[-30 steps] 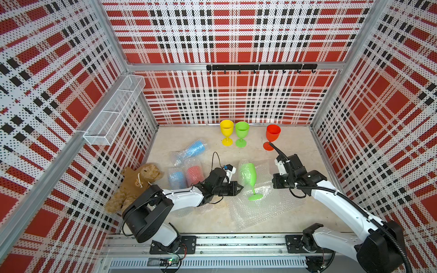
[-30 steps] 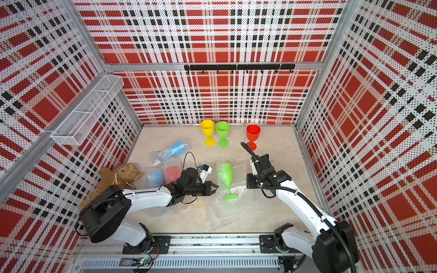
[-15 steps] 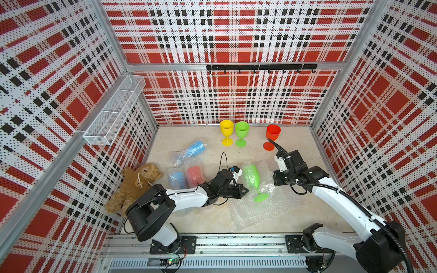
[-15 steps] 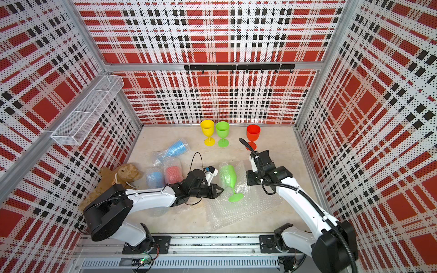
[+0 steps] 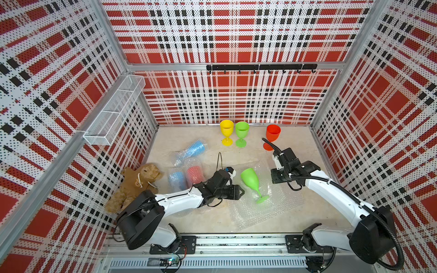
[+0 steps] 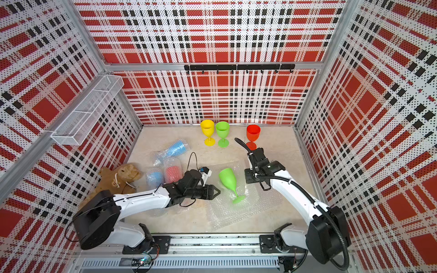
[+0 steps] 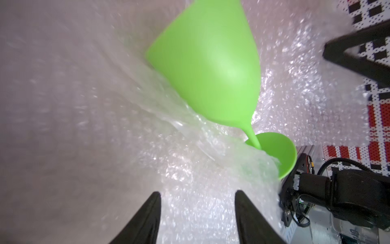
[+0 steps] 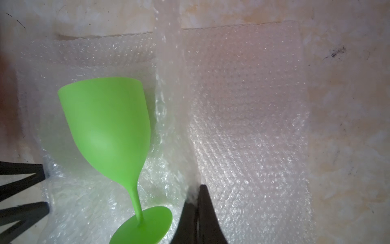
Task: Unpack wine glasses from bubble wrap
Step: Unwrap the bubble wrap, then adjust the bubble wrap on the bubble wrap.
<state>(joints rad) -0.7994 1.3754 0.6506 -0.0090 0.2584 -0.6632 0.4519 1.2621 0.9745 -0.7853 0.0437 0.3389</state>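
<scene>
Green goblet (image 5: 250,180) lies sideways on flat bubble wrap sheet (image 5: 280,203); yellow goblet (image 5: 226,128), 2nd green goblet (image 5: 242,130), red goblet (image 5: 273,133) upright at back; 3 wrapped goblets (image 5: 195,173) lie on left.

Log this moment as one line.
left gripper: open, empty | right gripper: shut on bubble wrap sheet | green goblet: unwrapped, lying on sheet

tabletop (image 5: 296,144) bears 3 upright goblets (image 5: 242,129), 3 wrapped goblets (image 5: 195,173), 1 teddy bear (image 5: 137,183), 1 bubble-wrap sheet (image 5: 280,201).

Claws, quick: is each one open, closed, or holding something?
Left claw: open, holding nothing.
Right claw: closed, pinching the bubble wrap.
</scene>
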